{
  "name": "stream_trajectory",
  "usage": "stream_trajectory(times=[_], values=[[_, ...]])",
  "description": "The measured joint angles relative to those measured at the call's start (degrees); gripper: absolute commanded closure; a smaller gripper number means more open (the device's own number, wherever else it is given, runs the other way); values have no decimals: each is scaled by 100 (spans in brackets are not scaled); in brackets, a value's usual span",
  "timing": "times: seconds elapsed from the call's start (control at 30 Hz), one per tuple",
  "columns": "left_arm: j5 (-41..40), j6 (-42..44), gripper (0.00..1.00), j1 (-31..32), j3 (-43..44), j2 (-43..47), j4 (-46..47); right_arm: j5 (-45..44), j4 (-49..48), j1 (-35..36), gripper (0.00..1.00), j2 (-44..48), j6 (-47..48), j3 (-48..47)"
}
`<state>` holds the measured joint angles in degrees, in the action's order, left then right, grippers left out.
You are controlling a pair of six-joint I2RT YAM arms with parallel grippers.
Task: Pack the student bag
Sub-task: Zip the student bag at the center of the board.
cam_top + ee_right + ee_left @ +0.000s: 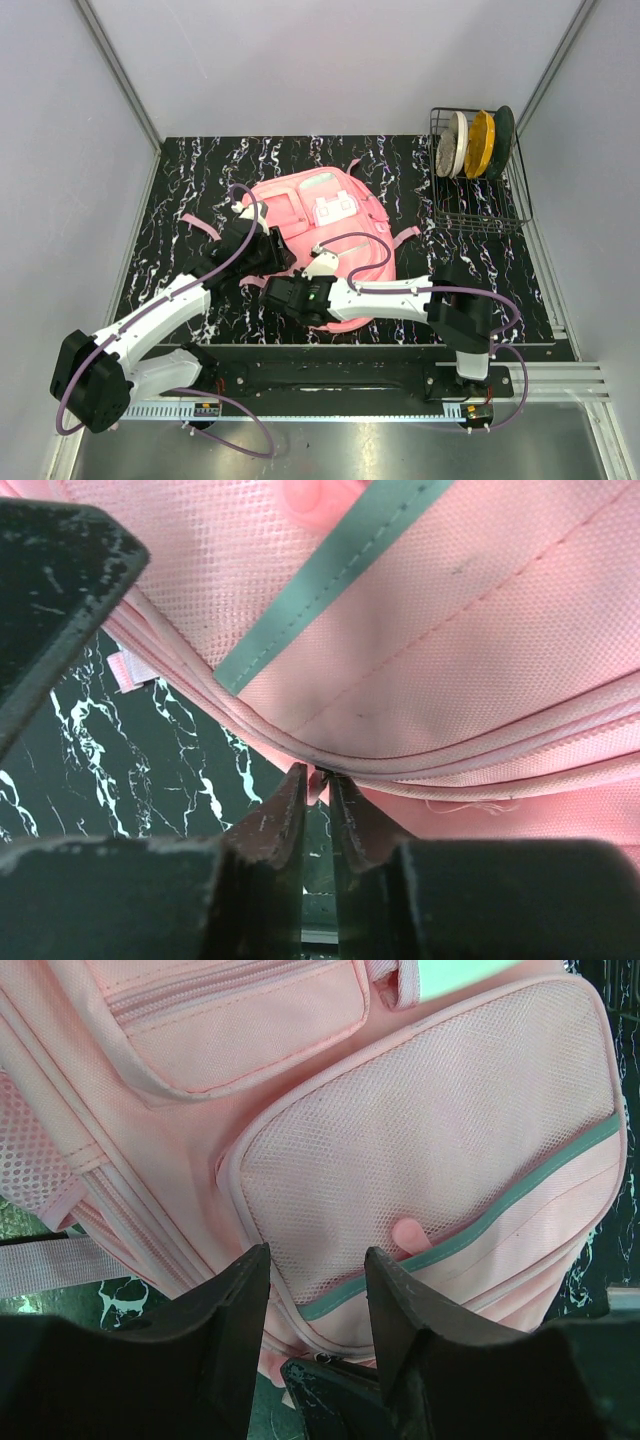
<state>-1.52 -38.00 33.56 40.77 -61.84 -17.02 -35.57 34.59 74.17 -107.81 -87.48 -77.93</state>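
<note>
One student bag (pixel 300 200) — left gripper (pixel 315 1255) agape, right gripper (pixel 316 776) tight on its edge.

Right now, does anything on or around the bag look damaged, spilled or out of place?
Nothing spilled or torn. The student bag lies flat, front up, at an angle, straps splayed. One loose thread trails from its edge seam. The dish rack with plates stands apart at the rear right.

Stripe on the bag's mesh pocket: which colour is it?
Muted green stripe, best seen in the left wrist view.
</note>
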Motion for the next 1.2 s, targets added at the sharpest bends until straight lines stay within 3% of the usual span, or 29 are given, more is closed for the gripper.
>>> stream_trajectory(times=[0.03,0.27,0.3,0.4,0.67,1.07,1.17,1.2], values=[[7,0,53,-2,-2,0,0,-15,-7,0,99,0,-9,24],[26,0,47,-7,-2,0,2,-85,-221,0,100,7,262,199],[28,-2,39,-7,-2,0,2,-83,-271,0,100,31,437,225],[98,11,31,-7,-13,13,2,-79,-487,0,100,254,1027,426],[271,-149,28,-11,-299,365,15,96,-1832,-48,100,1484,2400,1950],[380,-750,39,-20,-909,9,1185,337,-2452,-98,100,1567,3095,2170],[389,-876,46,-33,-990,-133,1464,369,-2470,-107,100,1567,3165,2170],[391,-905,54,-39,-1019,-175,1547,372,-2490,-107,100,1567,3185,2170]])
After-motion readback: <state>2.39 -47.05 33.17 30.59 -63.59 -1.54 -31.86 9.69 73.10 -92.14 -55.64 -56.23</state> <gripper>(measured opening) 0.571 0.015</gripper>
